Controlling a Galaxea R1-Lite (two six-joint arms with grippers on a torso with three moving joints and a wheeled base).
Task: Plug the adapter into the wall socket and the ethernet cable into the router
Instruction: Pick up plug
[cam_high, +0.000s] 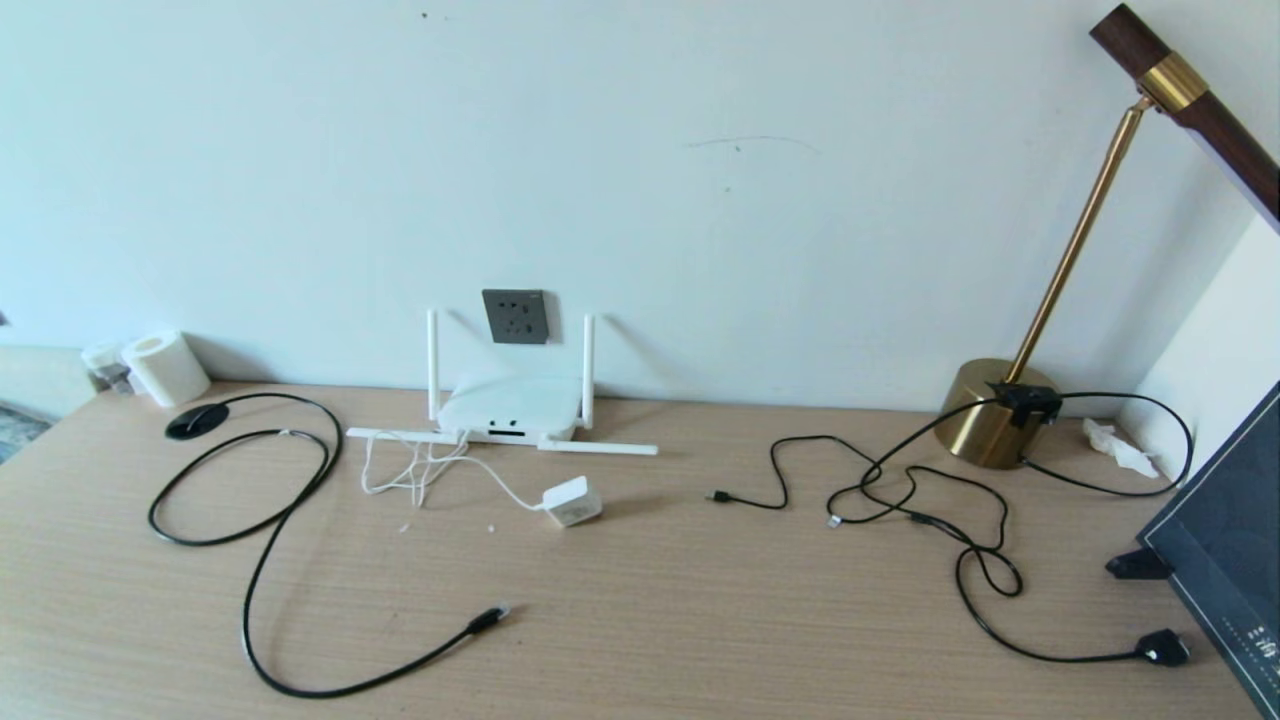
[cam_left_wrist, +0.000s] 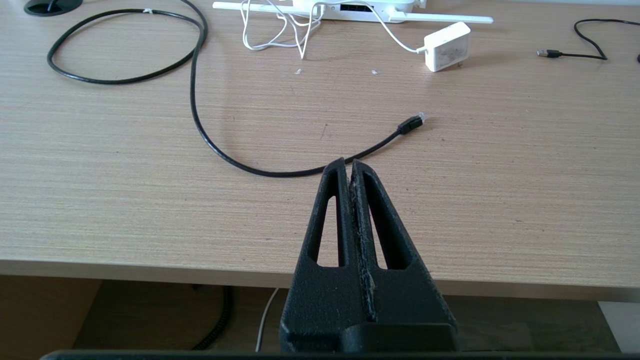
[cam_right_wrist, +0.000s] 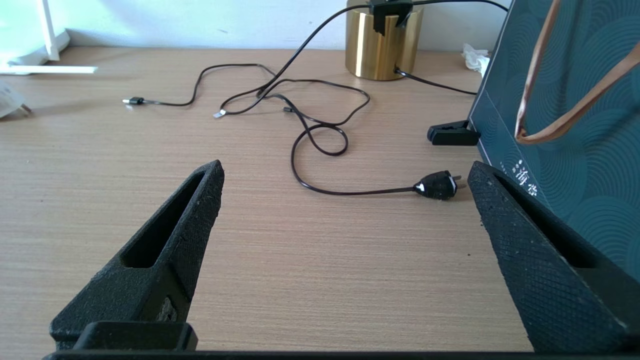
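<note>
The white router (cam_high: 510, 408) sits against the wall under the grey wall socket (cam_high: 516, 316). The white adapter (cam_high: 572, 501) lies unplugged in front of the router, its thin cord bunched to the left. The black ethernet cable loops across the left of the desk and its clear plug (cam_high: 488, 619) lies loose. Neither arm shows in the head view. My left gripper (cam_left_wrist: 347, 164) hangs shut and empty over the desk's front edge, short of the cable plug (cam_left_wrist: 411, 123) and the adapter (cam_left_wrist: 447, 46). My right gripper (cam_right_wrist: 346, 169) stands open and empty above bare desk.
A brass lamp base (cam_high: 995, 410) stands at the back right, with thin black cables (cam_high: 900, 490) sprawled before it and a black two-pin plug (cam_right_wrist: 437, 185). A dark teal bag (cam_high: 1230, 550) fills the right edge. A paper roll (cam_high: 165, 367) and a grommet (cam_high: 197, 421) sit back left.
</note>
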